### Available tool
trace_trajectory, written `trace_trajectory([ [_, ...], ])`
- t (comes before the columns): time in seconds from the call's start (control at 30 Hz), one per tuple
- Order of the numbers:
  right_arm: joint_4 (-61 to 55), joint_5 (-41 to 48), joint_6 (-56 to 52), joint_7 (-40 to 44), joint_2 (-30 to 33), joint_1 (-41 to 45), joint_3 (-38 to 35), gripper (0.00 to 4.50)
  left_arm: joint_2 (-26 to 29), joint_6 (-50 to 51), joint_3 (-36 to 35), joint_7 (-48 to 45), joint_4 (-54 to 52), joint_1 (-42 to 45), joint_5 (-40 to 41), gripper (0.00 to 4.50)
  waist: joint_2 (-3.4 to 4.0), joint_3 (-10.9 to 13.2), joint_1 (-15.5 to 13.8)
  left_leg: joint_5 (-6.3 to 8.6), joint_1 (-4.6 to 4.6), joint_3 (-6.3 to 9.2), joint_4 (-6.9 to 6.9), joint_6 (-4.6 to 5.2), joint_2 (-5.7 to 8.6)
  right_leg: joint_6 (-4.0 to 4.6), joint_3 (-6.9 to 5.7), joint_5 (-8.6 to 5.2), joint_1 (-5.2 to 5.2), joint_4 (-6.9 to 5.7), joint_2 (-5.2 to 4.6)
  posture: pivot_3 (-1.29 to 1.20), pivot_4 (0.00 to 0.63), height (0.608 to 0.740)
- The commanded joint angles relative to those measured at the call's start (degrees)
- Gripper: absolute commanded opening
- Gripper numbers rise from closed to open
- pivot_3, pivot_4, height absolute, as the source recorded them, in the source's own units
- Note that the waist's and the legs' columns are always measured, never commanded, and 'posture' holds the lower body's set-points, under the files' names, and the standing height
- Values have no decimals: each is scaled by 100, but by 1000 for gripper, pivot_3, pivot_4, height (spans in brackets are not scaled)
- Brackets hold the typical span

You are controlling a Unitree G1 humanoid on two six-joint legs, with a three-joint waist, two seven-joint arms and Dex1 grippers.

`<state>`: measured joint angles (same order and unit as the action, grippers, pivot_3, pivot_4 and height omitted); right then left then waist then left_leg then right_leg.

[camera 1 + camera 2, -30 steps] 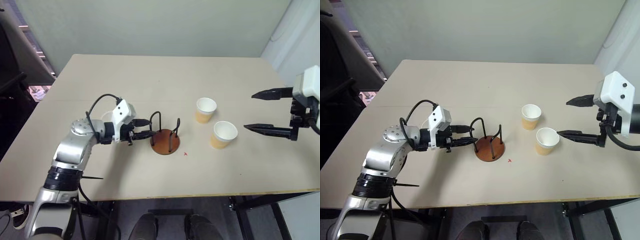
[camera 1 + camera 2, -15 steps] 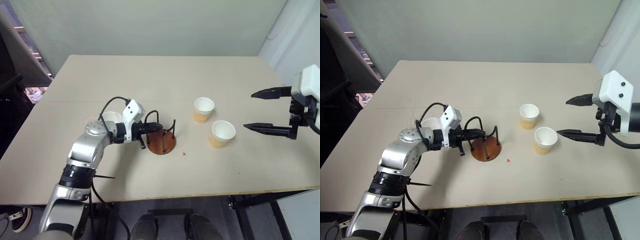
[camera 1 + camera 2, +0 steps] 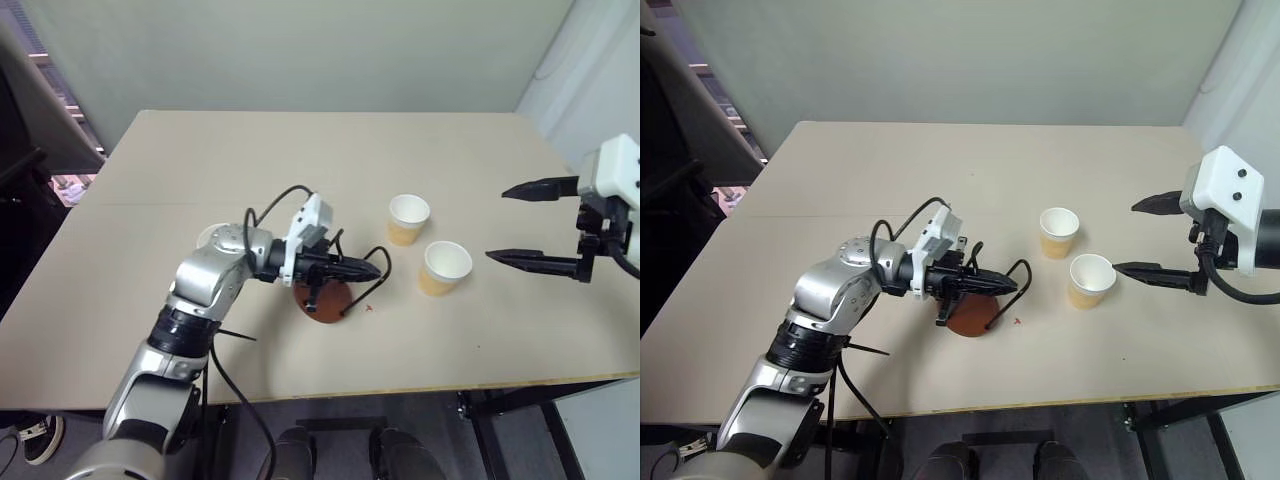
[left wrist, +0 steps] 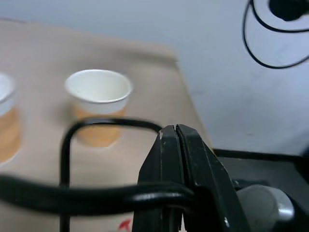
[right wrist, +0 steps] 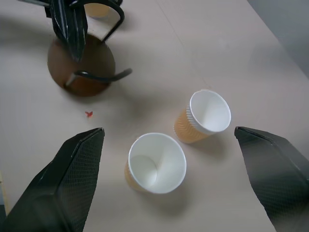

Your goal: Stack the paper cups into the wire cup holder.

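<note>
Since the earlier frame your left gripper [image 3: 372,270] has travelled from the left side of the wire cup holder [image 3: 322,297] to a place over it, and the holder is now leaning, with its wooden base lifted on one side. You can see that the two black fingers of this gripper are pressed fully together, clenched on one of the black wire arches; in the left wrist view the wire passes across the fingers [image 4: 179,159], well back from their closed tips.

Your right gripper [image 3: 520,222] has not changed: it hangs well to the right of the holder, above the table [image 3: 300,160], with its fingers spread wide and nothing between them.

Two paper cups stand upright to the right of the holder, near to each other but not touching. One cup [image 3: 408,219] is farther from you, the second cup [image 3: 446,267] is closer to you and closer to the right gripper. A third cup [image 3: 212,237] is on the left side of the holder, mostly hidden behind your left arm; you see only a part of its white rim. A small red mark [image 3: 369,308] is on the table just beside the base.
</note>
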<state>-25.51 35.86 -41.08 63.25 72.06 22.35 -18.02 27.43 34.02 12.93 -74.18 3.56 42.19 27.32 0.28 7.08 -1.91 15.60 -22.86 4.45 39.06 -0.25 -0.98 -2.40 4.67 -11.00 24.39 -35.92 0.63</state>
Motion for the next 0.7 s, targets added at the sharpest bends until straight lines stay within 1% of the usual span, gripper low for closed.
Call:
trace_trajectory([
  [0.03,-168,39,-57,-75,51,-85,-444,4500,50,-174,-77,-117,130,84,-42,27,3,2,13,0,0,0,0,0,-1,-1,0,0,1,0,0,0,150,740],
  [0.17,-187,52,-66,-96,44,-147,-494,4500,120,-327,-127,-80,279,-7,-120,27,3,2,14,-1,-2,-2,0,-3,-1,-6,2,-1,3,0,1,0,150,740],
  [0.23,-156,48,-43,-104,39,-106,-435,4500,218,-530,15,-45,240,-102,-371,27,3,2,14,-1,-2,-4,2,-2,0,-8,5,-3,2,1,1,0,150,740],
  [0.3,-117,49,-9,-105,37,-23,-340,4500,415,-765,225,81,186,-265,-805,27,4,2,15,-1,-2,-6,2,-2,1,-11,8,-4,1,1,0,0,150,740],
  [0.37,-76,50,20,-79,42,33,-291,4500,537,-872,204,124,140,-441,-916,27,6,1,17,0,0,-6,1,-2,0,-12,10,-5,2,1,1,0,150,740],
  [0.47,3,21,80,-39,39,94,-209,4500,656,-662,35,233,45,-640,-839,587,6,1,18,-1,-1,-7,0,-2,1,-12,10,-8,3,1,2,0,150,740],
  [0.53,65,-4,125,-24,27,159,-125,4500,770,-731,9,278,-60,-814,-903,1297,6,1,23,0,-1,-6,0,-2,0,-10,10,-9,3,1,2,0,150,740],
  [0.67,209,-57,252,10,4,303,70,4500,699,-812,-464,714,-187,-976,-715,2706,7,2,9,0,-2,-8,0,-1,0,-8,11,-13,5,1,2,0,150,740],
  [0.7,236,-62,275,15,2,328,102,4500,684,-765,-568,778,-206,-988,-640,2706,7,2,5,0,-3,-7,0,-1,0,-8,11,-12,5,0,2,0,150,740],
])
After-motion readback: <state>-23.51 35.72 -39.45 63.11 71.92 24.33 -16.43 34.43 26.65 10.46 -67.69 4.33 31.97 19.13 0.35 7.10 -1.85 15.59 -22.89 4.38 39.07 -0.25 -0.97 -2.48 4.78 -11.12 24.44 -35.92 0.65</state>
